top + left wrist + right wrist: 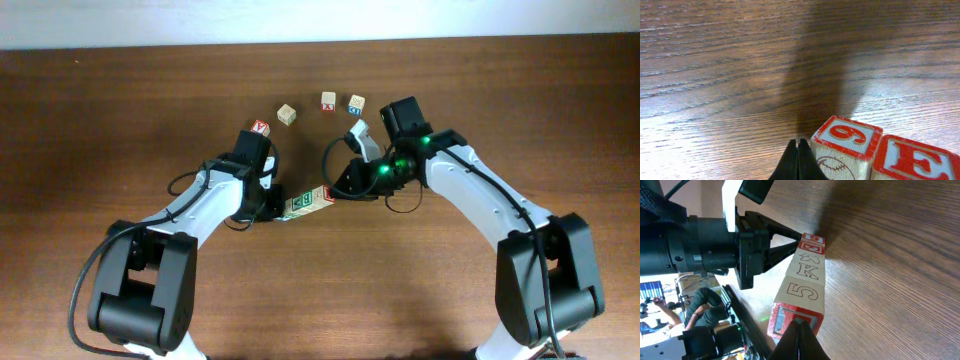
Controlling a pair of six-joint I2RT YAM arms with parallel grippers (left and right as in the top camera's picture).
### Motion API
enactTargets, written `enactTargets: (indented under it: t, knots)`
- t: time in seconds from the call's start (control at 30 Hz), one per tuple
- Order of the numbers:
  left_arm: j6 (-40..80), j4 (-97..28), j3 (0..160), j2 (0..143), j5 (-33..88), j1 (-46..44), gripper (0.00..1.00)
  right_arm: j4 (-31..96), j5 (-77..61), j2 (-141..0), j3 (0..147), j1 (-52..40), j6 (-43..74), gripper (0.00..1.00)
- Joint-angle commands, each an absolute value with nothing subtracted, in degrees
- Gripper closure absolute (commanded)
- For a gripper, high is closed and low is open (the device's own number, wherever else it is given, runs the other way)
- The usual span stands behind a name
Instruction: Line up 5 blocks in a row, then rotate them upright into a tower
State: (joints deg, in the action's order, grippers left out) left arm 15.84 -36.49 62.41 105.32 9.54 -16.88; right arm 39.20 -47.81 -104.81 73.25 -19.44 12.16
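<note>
A dark wood-grain tabletop [120,110] fills the overhead view, with the left arm [195,205] and right arm [470,185] reaching in from the near edge and converging at its middle. Between them lies the row of blocks [311,201], pale-wood alphabet cubes set end to end in a slightly slanted line, green print showing on top from above. Seen from the right wrist, the row [807,275] shows side faces with an outlined "5" and a "K", and a red-framed cube at each end.

The left tool [277,213] sits at the row's left end and the right tool [338,190] at its right end. Both are closed and together hold the row up between their tips. The left tool's fingertips [797,159], pressed together, sit just beside the numeral cube [846,135], whose red figure reads as 6 or 9; the "E" cube [912,160] touches its far side. The right tool's shut tips [800,337] meet the row's near end.

Farther back, well apart from the row, lie four loose cubes: the "V" cube [261,127], a plain-topped cube [287,114], the "X" cube [328,101] and a blue-printed cube [357,103].
</note>
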Motion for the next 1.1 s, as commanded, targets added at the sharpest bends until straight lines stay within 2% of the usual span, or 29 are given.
enactTargets:
  t: [0.0,0.3,0.6,0.83,1.07]
  knots:
    - [16.67,-35.22,62.83,103.90,22.55,-18.17,1.00,38.06,-44.71,-106.32,73.08,-24.73,14.06,0.96]
    - [17.30,-35.18,62.83,103.90,25.76,-16.95,1.00,35.55,-40.18,-106.32,73.08,-27.79,18.98,0.96]
    - [17.23,-35.40,62.83,103.90,25.02,-11.20,1.00,31.00,-35.20,-107.26,73.08,-29.26,22.61,0.96]
    - [17.21,-34.98,62.83,103.90,21.61,-2.55,1.00,32.51,-35.27,-106.78,74.08,-29.26,21.26,0.96]
    - [17.04,-34.30,62.83,103.90,21.58,-2.28,1.00,34.94,-33.71,-106.43,78.04,-31.97,18.68,0.96]
